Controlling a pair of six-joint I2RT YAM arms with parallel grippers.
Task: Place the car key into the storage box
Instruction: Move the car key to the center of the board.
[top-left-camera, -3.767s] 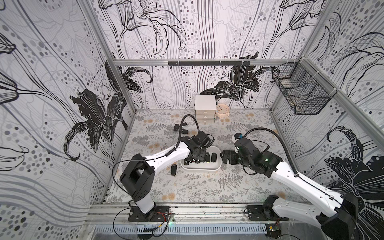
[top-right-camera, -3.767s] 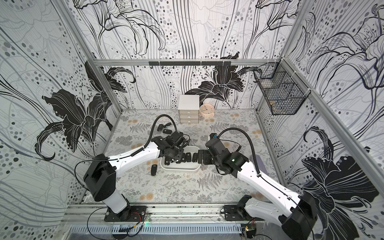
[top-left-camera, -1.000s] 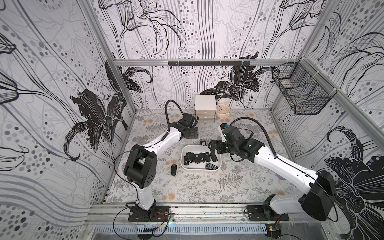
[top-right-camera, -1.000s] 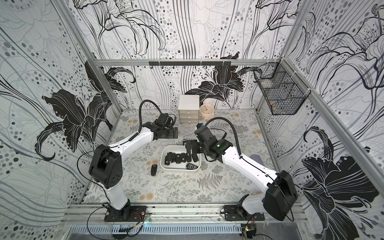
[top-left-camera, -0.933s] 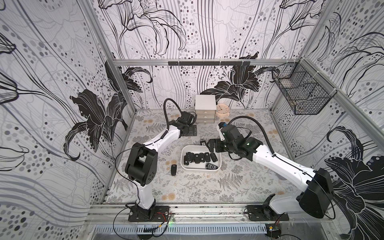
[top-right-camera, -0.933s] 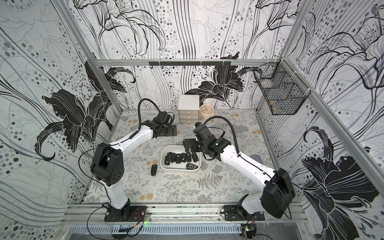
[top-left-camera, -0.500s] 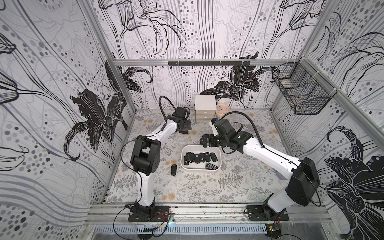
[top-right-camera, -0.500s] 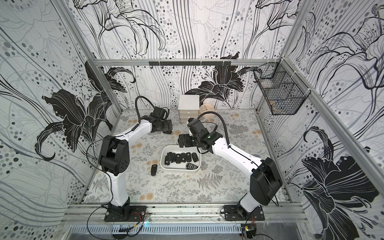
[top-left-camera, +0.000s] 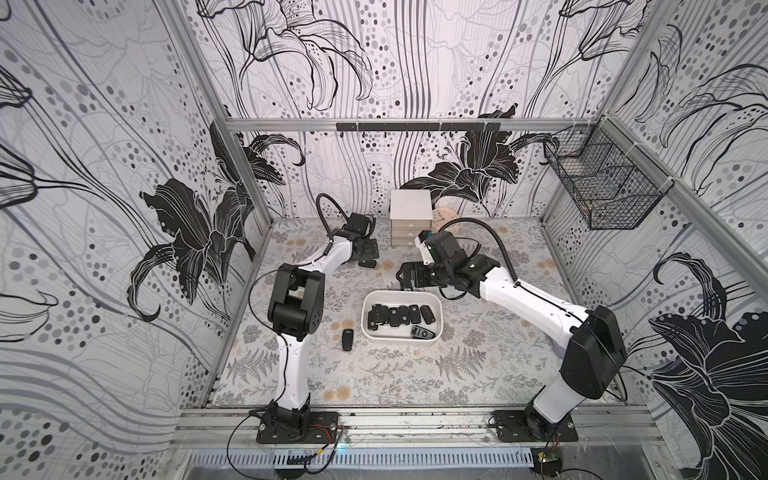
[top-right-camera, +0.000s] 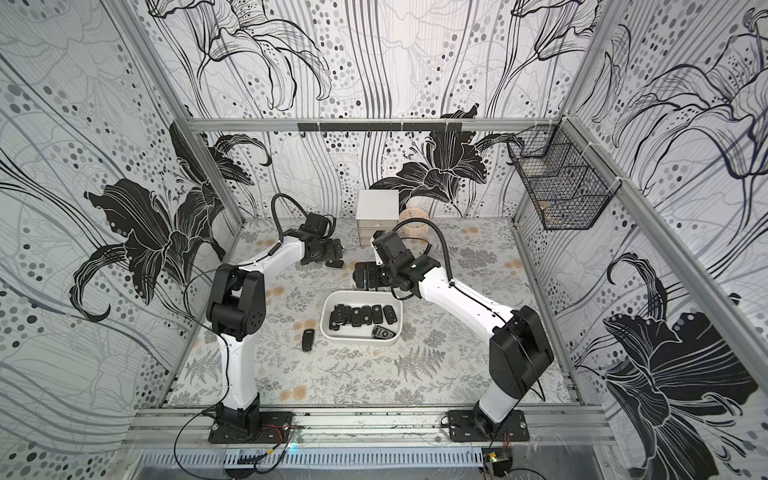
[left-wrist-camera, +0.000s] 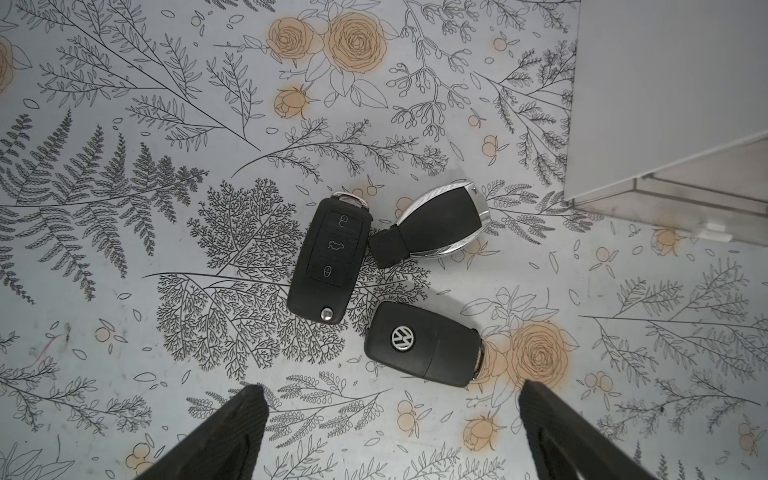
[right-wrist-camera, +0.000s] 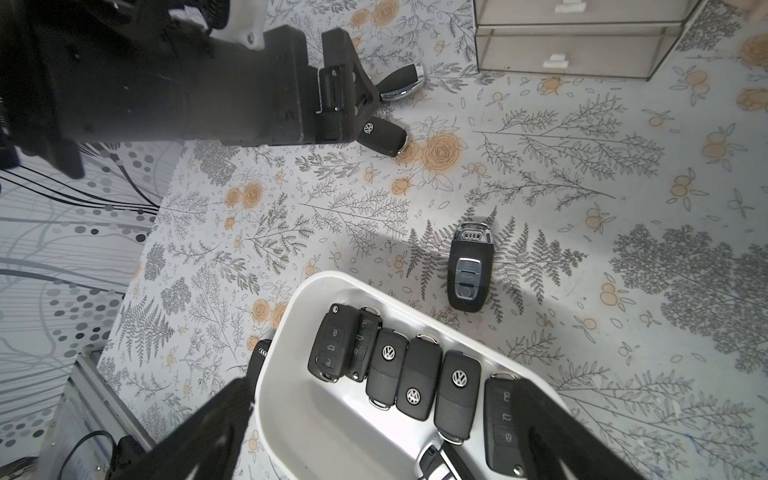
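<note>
Top views, box: the storage box (top-left-camera: 395, 338) sat mid-table with several keys inside; a loose key (top-left-camera: 348, 339) lay just beside it.
Top views, arms: the left gripper (top-left-camera: 368, 254) hung over a far cluster; the right gripper (top-left-camera: 409, 276) hovered at the box's far edge.
Left wrist: jaws spread, empty, above the VW key (left-wrist-camera: 422, 343), button key (left-wrist-camera: 330, 259) and chrome-edged key (left-wrist-camera: 436, 226), all on the table.
Right wrist: jaws spread, nothing held; the Audi key (right-wrist-camera: 469, 266) lay outside, near the box.
Progress: partly done, judging by this; five keys seemed left.
</note>
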